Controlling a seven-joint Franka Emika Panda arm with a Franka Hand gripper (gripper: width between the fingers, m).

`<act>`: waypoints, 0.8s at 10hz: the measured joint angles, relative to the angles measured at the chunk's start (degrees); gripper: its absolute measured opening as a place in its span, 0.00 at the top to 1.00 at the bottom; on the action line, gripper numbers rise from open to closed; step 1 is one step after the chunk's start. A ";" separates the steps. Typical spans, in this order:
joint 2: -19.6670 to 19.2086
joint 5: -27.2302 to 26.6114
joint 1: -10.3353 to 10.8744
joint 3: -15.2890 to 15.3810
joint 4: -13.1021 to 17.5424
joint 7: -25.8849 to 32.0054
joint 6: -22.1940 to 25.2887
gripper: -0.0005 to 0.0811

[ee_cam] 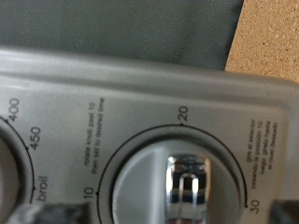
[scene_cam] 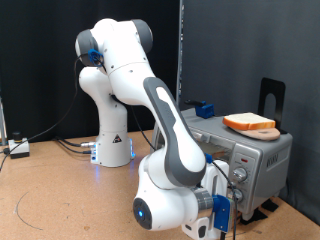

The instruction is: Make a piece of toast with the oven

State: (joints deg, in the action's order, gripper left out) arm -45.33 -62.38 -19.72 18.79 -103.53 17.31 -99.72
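Nearest the exterior camera, the gripper [scene_cam: 222,208] is sitting low at the front of the scene, pressed up against the control panel of the oven [scene_cam: 250,160]. White arm links [scene_cam: 165,130] are rising behind it toward the base [scene_cam: 113,145], which is standing farther back on the brown table [scene_cam: 50,190].

Wrist view: a silver timer knob [ee_cam: 187,182] is filling the lower part of the picture, its chrome grip standing roughly upright, with dial marks 10, 20 and 30 printed around it. A second dial [ee_cam: 14,159] is showing at the edge, marked 400, 450 and broil. Dark fingertips [ee_cam: 61,213] are just entering the picture at either side of the timer knob — whether they are touching it cannot be determined, but the fingers are spread.

On the oven's flat roof, toward the right, a piece of toast [scene_cam: 250,123] is lying on a round wooden board [scene_cam: 262,131] (pale face up, orange-tan crust showing). A small blue block [scene_cam: 205,109] is resting at the far left of the roof. A black stand [scene_cam: 272,100] is rising behind the toast.

Cables [scene_cam: 70,145] are trailing across the table at the far left — beside the base.
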 joint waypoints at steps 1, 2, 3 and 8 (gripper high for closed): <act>0.00 -0.11 0.00 0.00 -0.13 -0.04 0.00 0.56; 0.00 -0.16 0.00 0.00 -0.31 -0.05 0.00 0.75; 0.00 -0.26 -0.02 0.00 -0.46 -0.13 0.02 0.75; 1.00 -6.32 -0.82 0.29 -3.90 9.51 -2.44 0.88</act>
State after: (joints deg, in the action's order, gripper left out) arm -44.33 -68.70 -20.53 19.07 -107.44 26.81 -102.15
